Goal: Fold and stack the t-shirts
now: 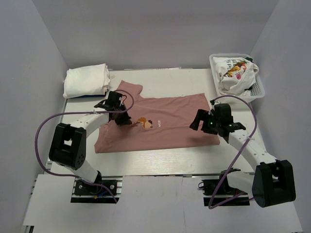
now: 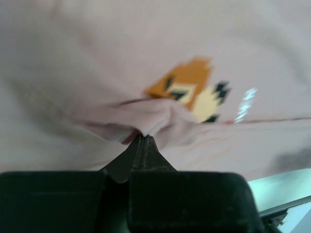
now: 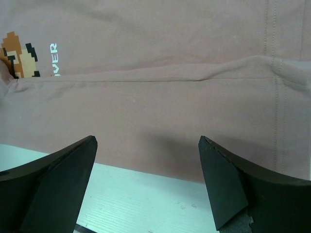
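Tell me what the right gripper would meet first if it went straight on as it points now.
Probably the pink t-shirt, close to its near edge; the open right gripper aims at it, depth unclear.

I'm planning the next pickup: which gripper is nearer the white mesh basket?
Right. The right gripper is open over the pink t-shirt, just short of the basket; the left gripper pinches that shirt far across, near the folded white t-shirts.
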